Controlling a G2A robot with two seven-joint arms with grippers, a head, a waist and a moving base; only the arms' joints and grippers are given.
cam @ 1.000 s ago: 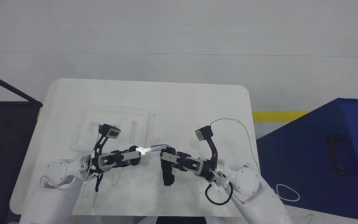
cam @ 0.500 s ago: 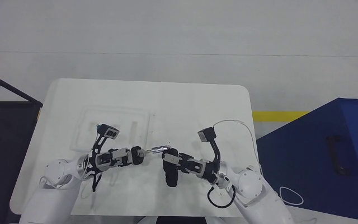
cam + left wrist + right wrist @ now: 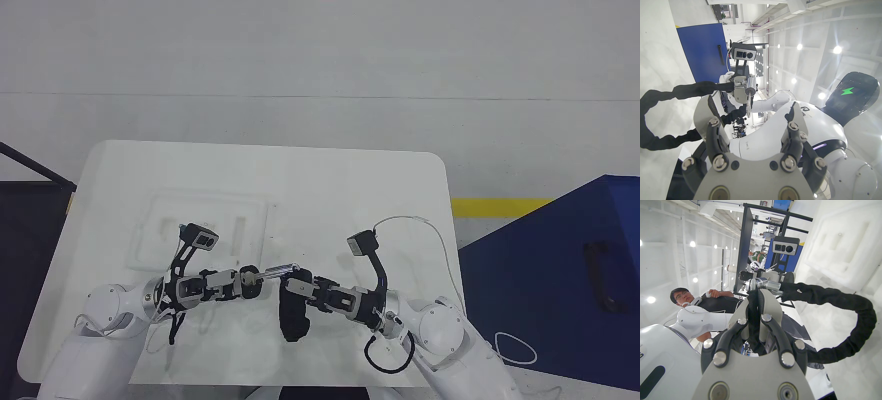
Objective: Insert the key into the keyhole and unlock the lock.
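The key [image 3: 748,103] seems already seated in the lock [image 3: 750,84], which the right gripper [image 3: 755,294] clamps, while the left gripper [image 3: 751,100] gapes wide; the unlocking turn remains.

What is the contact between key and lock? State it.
Touching. The left wrist view shows the key inserted in the keyhole of the lock, hanging from it.

Lit brightly and evenly from above the table [image 3: 350,190], with soft, pale shadows only. Shaded light grey in the hollows of the foam tray [image 3: 205,225] on the table's far left part. Washed out by star-shaped glare with long rays around the round ceiling lamps [image 3: 837,49] high over the table. Marked by small glints on the metal lock [image 3: 750,85]. Bent strongly toward the edges in both wrist views.
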